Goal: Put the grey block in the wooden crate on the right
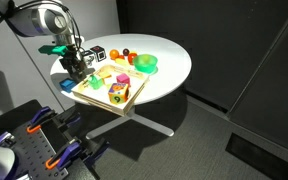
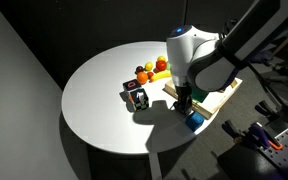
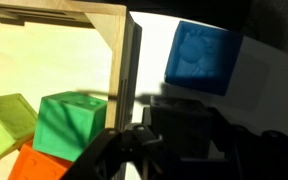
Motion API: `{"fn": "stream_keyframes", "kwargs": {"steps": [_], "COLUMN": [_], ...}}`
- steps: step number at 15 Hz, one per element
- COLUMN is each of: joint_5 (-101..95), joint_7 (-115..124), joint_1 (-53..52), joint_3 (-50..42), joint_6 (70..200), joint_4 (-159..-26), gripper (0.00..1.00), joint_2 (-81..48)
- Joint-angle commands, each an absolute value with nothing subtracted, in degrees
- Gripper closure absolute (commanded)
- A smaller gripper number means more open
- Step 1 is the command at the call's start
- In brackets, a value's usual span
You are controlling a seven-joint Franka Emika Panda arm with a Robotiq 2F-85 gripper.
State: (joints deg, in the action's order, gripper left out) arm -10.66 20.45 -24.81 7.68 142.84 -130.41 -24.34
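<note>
The gripper (image 1: 72,68) hangs low over the white table (image 1: 174,65), at the left edge of the wooden crate (image 1: 132,97). In the wrist view its dark fingers sit right by the crate's corner wall (image 3: 124,60), with a green block (image 3: 69,122) inside the crate on one side and a blue piece (image 3: 204,55) outside on the table. The fingers are dark and cropped, but they seem to be pinching something. I can pick out the grey block in the wrist view; it shows as a dark, shaded shape between the fingers.

Judging by the position, this is just after the grip. With the block held, the next move calls for a short shift inward over a free spot in the crate, then letting go.

A black-and-white patterned cube (image 2: 137,97) stands nearby, but no brand, label or writing is readable anywhere
</note>
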Motion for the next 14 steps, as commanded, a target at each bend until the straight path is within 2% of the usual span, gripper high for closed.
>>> {"fn": "stream_keyframes", "kwargs": {"steps": [1, 14], "joint_5": [-9.2, -6.7], "joint_7": [17.7, 14.5], "joint_1": [-23.1, -18.7], "joint_3": [9.3, 11.1], "joint_6": [139.0, 131.9], "joint_4": [-130.6, -133.6], "gripper": [0.69, 0.69], "joint_2": [-21.1, -12.1]}}
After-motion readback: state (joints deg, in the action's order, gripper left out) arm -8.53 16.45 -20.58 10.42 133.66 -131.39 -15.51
